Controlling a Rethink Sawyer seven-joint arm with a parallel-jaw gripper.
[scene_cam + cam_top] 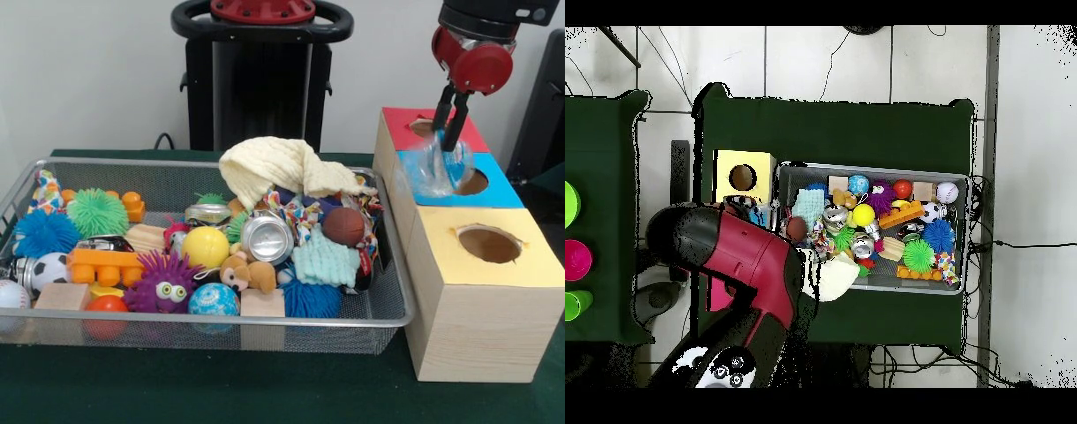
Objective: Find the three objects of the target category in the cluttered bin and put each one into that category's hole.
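Claw (450,146) grips clear plastic (439,172) beside blue hole (472,183), bin (388,291) close by

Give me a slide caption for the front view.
Gripper holds a clear crumpled plastic bottle above the blue box's hole, beside the cluttered wire bin.

Even, bright indoor light, soft shadow under the wire bin (388,311), glare on the crushed can (266,238), mild blur throughout.

No text, label or number can be read anywhere.
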